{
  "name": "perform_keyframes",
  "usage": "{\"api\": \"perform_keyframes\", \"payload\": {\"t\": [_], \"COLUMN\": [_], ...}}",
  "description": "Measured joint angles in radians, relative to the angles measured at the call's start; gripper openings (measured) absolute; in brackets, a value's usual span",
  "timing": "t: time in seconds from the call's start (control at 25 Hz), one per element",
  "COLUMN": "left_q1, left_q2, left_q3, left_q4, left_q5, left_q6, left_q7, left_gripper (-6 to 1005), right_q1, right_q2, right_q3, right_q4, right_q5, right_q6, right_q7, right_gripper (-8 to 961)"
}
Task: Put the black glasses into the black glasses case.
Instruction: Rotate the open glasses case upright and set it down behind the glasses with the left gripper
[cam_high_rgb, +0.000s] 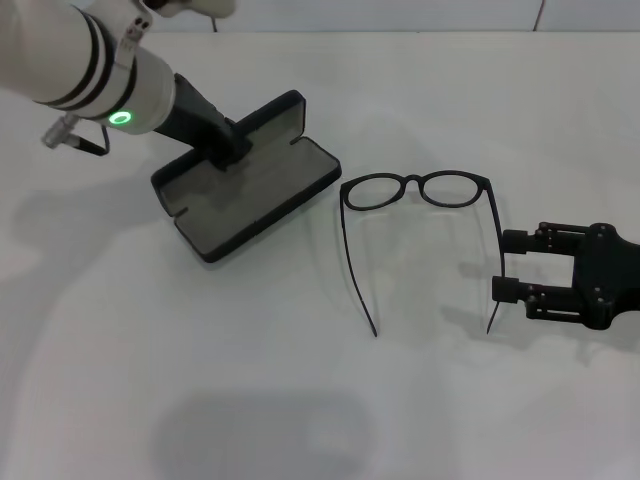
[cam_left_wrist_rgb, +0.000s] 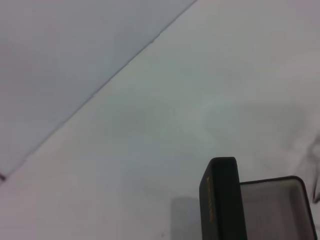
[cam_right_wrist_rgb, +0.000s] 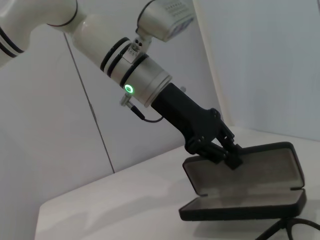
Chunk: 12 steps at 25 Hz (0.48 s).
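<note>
While left gripper (cam_high_rgb: 228, 150) clamps hinged black glasses case (cam_high_rgb: 262, 200) lid, right gripper (cam_high_rgb: 503, 265) spread, thin black glasses (cam_high_rgb: 420, 190) flat

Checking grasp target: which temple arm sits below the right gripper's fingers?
The glasses' right-side temple arm; right gripper hovers above it. The other arm lies free.

I see the black glasses case (cam_high_rgb: 245, 190) open on the table, grey lining up, lid (cam_high_rgb: 262, 120) tilted up and back on its hinge along the far side, gold lettering on the lid's outer face in my left wrist view. The black glasses (cam_high_rgb: 430, 215) lie just right of the case, apart from it: thin frame, two oval clear lenses, both temples unfolded and pointing toward me, front edge facing away.
</note>
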Motion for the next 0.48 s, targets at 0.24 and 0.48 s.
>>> {"api": "perform_keyframes", "payload": {"t": [0.24,0.48], "left_q1": [-0.003,-0.007], "left_q2": [-0.001,-0.001], "left_q3": [0.016,0.11], "left_q4": [-0.007,-0.009], "left_q5": [0.066,0.076], "left_q6": [0.003,0.009], "left_q7": [0.144,0.181], "left_gripper": [219,224], "right_q1": [0.0,-0.013], "right_q2": [0.002,0.001], "right_q3": [0.0,0.0], "right_q4": [0.015,0.028], "right_q5": [0.02,0.045], "right_q6": [0.019,0.036], "right_q7": [0.001,0.001], "right_gripper": [664,663]}}
